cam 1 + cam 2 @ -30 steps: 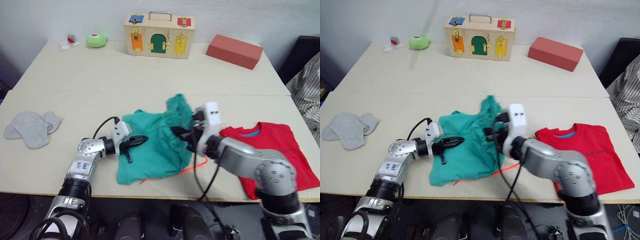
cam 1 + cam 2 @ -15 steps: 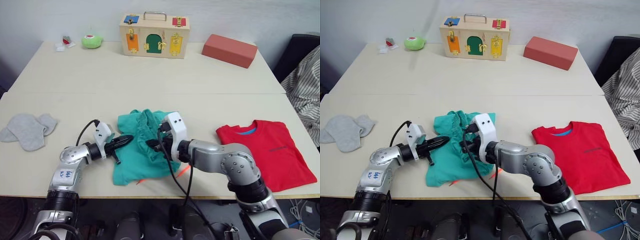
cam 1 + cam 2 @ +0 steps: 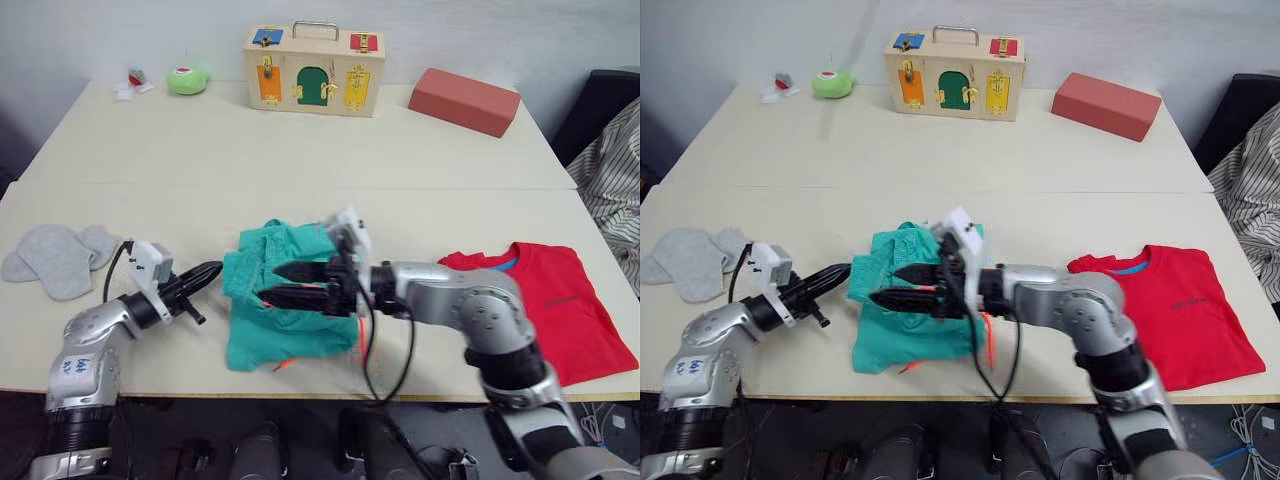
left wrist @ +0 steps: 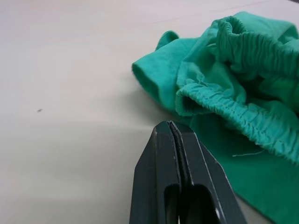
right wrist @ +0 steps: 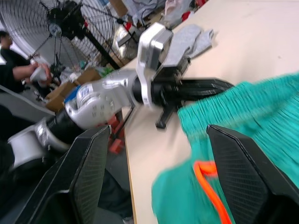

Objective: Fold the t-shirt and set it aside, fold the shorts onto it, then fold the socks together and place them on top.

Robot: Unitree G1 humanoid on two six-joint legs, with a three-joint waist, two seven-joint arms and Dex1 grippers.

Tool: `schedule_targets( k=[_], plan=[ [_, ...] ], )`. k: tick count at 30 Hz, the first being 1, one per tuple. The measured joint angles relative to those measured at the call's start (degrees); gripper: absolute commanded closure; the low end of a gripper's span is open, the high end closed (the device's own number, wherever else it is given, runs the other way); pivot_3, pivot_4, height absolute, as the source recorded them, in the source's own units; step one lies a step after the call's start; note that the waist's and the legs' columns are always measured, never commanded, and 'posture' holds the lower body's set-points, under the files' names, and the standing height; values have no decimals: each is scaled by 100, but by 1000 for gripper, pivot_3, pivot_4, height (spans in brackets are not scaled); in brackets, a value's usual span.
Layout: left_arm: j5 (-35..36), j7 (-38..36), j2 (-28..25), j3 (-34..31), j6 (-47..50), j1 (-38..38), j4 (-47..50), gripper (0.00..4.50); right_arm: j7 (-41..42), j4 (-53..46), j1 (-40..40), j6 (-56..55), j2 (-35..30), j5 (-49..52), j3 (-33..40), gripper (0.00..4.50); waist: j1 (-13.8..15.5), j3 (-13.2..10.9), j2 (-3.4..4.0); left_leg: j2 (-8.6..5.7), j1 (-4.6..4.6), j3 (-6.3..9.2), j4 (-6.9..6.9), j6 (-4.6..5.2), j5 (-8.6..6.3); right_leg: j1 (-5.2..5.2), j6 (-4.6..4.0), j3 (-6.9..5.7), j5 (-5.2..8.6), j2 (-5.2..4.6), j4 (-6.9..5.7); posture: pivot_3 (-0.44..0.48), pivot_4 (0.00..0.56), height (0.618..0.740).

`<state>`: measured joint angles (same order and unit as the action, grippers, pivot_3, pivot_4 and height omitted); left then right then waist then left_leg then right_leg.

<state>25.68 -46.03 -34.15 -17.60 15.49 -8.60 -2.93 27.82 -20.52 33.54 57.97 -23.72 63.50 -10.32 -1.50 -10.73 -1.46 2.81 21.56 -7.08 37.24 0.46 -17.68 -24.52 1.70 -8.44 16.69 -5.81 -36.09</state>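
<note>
You are mid-fold on the shorts (image 3: pixel 275 300) at frame centre: right gripper (image 3: pixel 268 284) spread, left gripper (image 3: pixel 212 270) pinched empty; next, regrip.

A crumpled pair of teal-green cloth shorts (image 3: pixel 275 320), gathered elastic waistband bunched up and an orange drawstring trailing at the near edge, sits at the table's near centre. A bright red short-sleeved t-shirt (image 3: pixel 560 305) lies flat to the right, blue inside its collar. Two light-grey knit socks (image 3: pixel 58 256) lie overlapping, far left.
</note>
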Motion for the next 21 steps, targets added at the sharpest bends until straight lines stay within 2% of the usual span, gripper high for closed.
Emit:
schedule_targets(
  k=[1,5,9,11,13,18,21],
  plan=[
    [82,-34,-43,-82,7,-3,4,4500,166,-18,-89,-217,-81,-217,16,1740,-5,0,0,1,0,0,-1,-3,-1,0,0,-2,0,1,2,0,150,740],
    [736,-458,-290,-310,448,-90,285,4500,790,85,-336,-1528,-348,-1673,-227,3130,-6,0,0,2,-2,-3,-6,-28,11,-1,0,-5,0,3,1,0,150,740],
    [1376,-664,-312,-78,1231,-817,717,4500,1054,1063,-460,-3270,-105,-3451,-901,4482,20,-1,-2,-3,-3,-1,-1,-46,26,3,6,-5,-4,3,-3,0,150,740],
    [1404,-669,-210,267,1377,-1186,781,4500,1151,1599,-468,-4000,65,-4139,-1211,4482,10,-1,-1,-9,-5,-6,0,-48,30,3,8,2,-6,1,-8,0,150,740],
    [1112,-675,16,817,1280,-1434,749,4500,1284,2039,-488,-4602,203,-4643,-1410,4482,5,-1,-1,-10,-6,-10,1,-49,32,3,9,3,-6,2,-8,0,150,740],
    [-419,-564,396,2208,324,-1797,-211,4500,1514,2535,-745,-5421,407,-5369,-1625,4482,-21,-1,-1,2,-9,-28,0,-53,36,-2,7,13,-6,24,-11,0,150,740],
    [-895,-459,518,2397,-194,-1813,-765,4500,1597,2547,-868,-5552,428,-5469,-1622,4482,-24,-1,-1,5,-15,-34,1,-53,35,-4,4,19,-4,24,-6,0,150,740]
  ],
)
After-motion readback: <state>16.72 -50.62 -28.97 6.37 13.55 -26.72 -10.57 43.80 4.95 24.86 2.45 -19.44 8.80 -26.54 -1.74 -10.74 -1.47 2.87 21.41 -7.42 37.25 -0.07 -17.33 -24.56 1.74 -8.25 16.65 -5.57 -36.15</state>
